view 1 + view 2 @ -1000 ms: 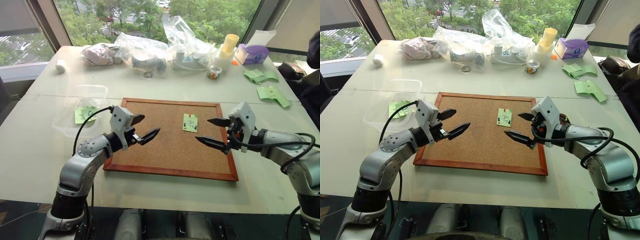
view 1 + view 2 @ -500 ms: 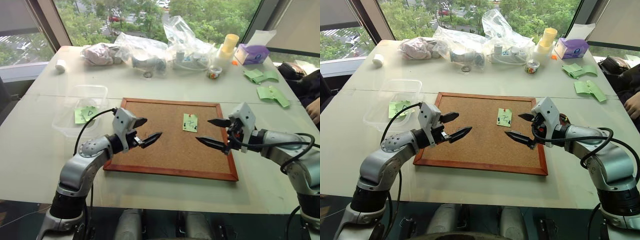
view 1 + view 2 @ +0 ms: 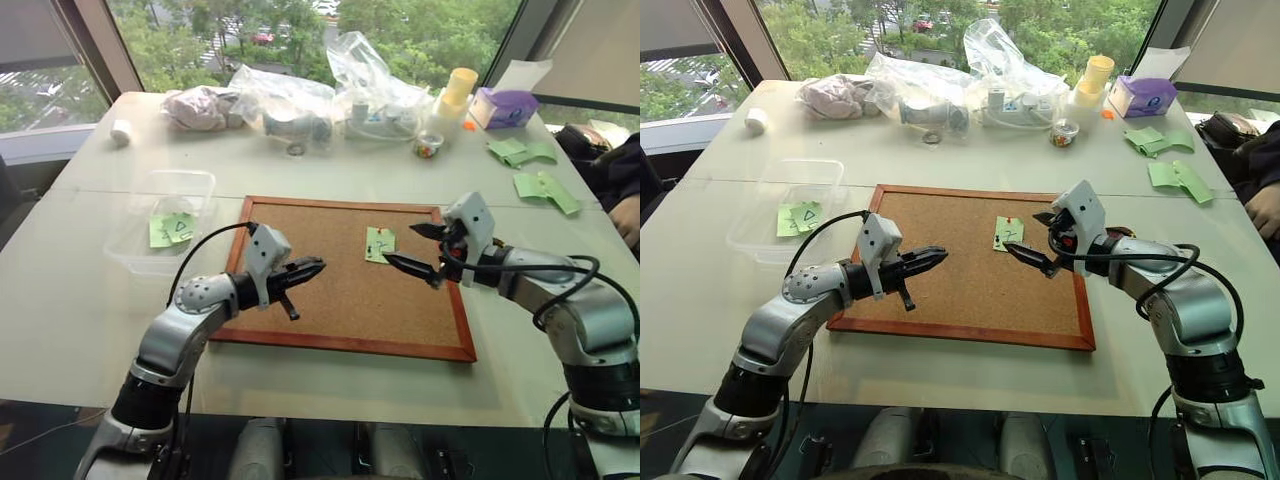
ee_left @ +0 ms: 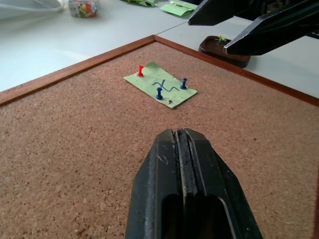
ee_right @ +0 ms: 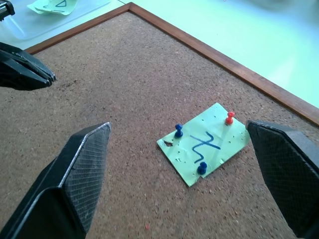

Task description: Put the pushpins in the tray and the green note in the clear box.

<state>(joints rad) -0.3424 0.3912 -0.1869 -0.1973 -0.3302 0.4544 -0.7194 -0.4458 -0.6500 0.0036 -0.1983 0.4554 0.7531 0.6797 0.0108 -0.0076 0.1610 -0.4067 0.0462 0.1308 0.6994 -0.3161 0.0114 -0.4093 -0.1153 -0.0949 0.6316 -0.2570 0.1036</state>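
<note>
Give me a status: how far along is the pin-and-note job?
Done: nothing visible yet. The green note remains pinned to the corkboard by three pushpins, one red, two blue. In hand: the open right gripper is poised around the note; the left gripper is shut, empty. Left: pins to the tray, note to the clear box.

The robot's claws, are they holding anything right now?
No, nothing is held. The left claw is shut on nothing, above the corkboard. The right claw is open near the green note, not touching it.
</note>
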